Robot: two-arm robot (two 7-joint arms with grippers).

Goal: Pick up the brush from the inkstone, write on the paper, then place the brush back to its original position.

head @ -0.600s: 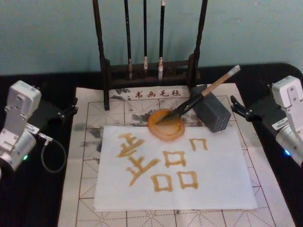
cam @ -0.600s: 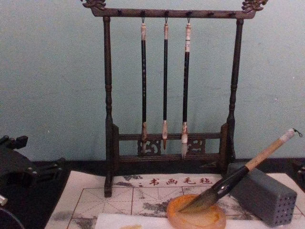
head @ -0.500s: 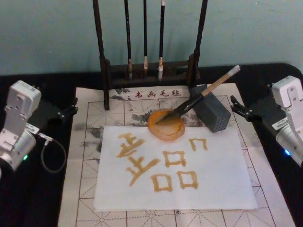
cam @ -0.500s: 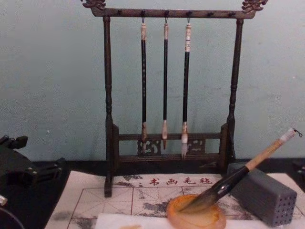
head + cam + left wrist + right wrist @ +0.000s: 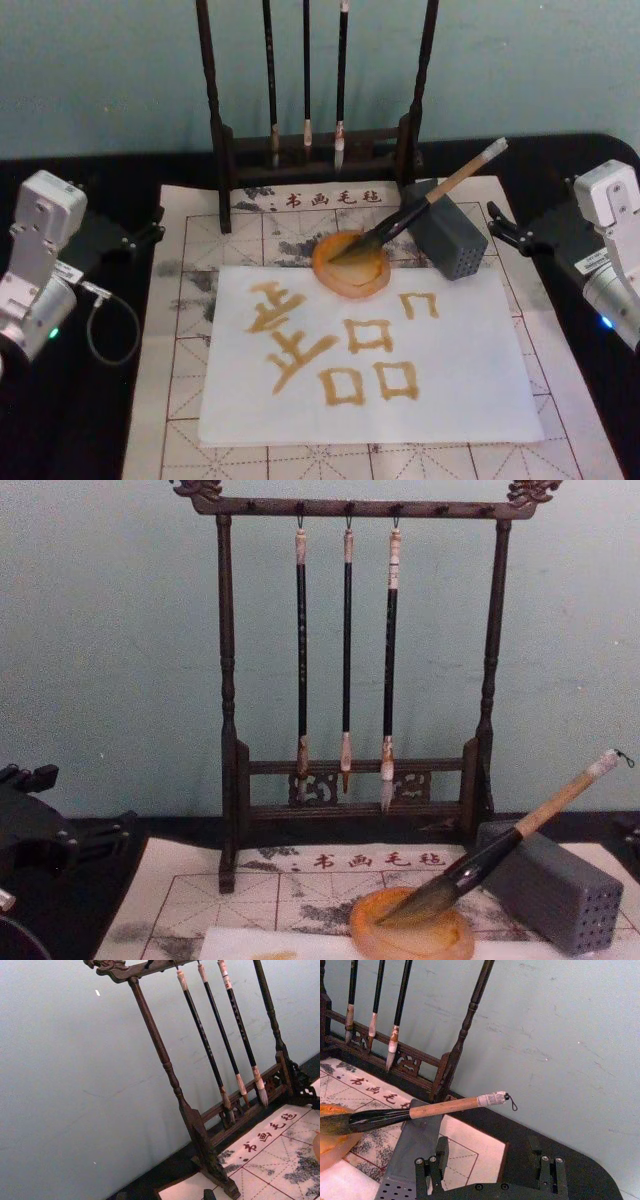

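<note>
Seems finished (paper (image 5: 470, 390) inked), brush (image 5: 440, 190) tip in inkstone (image 5: 360, 286); left gripper (image 5: 155, 225), right gripper (image 5: 492, 224) spread, flanking inkstone well apart; keep clear.

The brush (image 5: 420, 204) leans with its tip in the inkstone (image 5: 342, 287) and handle on the block (image 5: 452, 242), behind the paper (image 5: 460, 380)

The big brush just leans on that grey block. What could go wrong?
The brush is only propped between inkstone and block; a clumsy grab by the right gripper, parked nearby, could roll it onto the paper and smear the writing. Bumping the inkstone, at the paper's edge, might shift the sheet. The left gripper sits parked.
</note>
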